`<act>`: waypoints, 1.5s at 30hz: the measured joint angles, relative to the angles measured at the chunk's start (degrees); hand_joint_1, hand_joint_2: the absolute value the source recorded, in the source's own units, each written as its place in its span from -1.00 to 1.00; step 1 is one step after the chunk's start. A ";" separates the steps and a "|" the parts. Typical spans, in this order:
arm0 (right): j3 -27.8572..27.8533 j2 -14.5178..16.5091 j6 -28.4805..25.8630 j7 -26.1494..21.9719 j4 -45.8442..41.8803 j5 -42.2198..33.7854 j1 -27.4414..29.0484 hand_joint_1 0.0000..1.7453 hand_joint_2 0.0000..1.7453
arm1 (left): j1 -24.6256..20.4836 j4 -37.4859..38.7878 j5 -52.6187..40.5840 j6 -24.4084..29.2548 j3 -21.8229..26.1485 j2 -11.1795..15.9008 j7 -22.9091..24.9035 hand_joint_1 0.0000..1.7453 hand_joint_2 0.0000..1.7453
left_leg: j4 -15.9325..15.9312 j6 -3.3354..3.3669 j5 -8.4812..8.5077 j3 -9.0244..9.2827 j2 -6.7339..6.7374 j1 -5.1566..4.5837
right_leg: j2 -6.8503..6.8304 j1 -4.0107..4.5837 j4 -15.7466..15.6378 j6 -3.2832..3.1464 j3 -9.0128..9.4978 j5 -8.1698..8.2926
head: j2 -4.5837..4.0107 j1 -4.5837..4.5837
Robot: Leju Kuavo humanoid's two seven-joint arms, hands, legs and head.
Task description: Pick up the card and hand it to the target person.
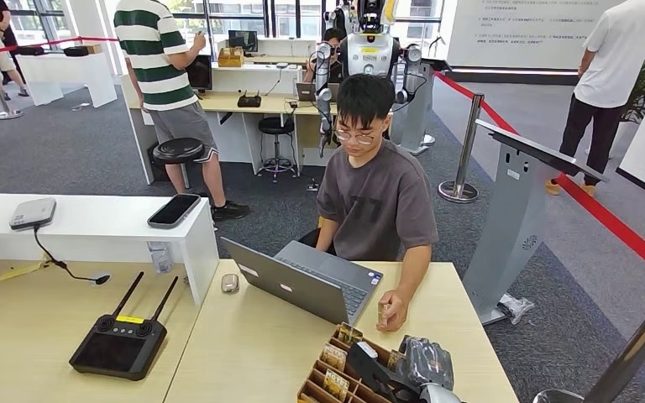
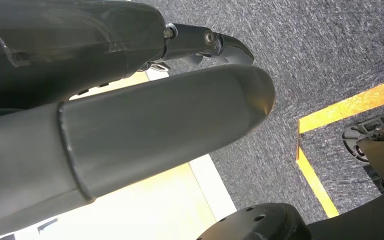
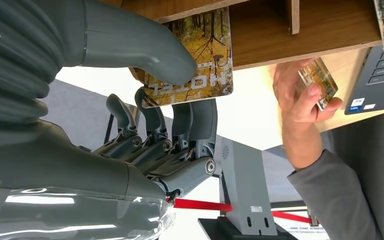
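Pinching a card (image 3: 192, 55) with an autumn-forest picture between thumb and fingers (image 3: 200, 125), the right hand (image 1: 403, 369) sits at the wooden card box (image 1: 323, 378) on the near right part of the worktop (image 1: 252, 353), the card at the box's edge. Just beyond, a seated person's hand (image 3: 300, 97) holds a second card (image 3: 320, 80) beside an open laptop (image 1: 302, 281). Hanging over grey carpet with yellow floor lines, the left hand (image 2: 130, 135) shows its grey thumb, and whether it is open I cannot tell.
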 joint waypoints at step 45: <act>-0.46 -2.40 -4.19 -1.48 -13.46 0.83 0.45 0.82 1.00 | 0.75 0.00 0.00 0.09 0.02 0.20 -0.86 -1.00 -1.00 | 0.00 0.00 0.00 0.00 0.00 0.00 | 0.00 0.00 0.00 0.00 0.00 0.00 | 0.00 0.01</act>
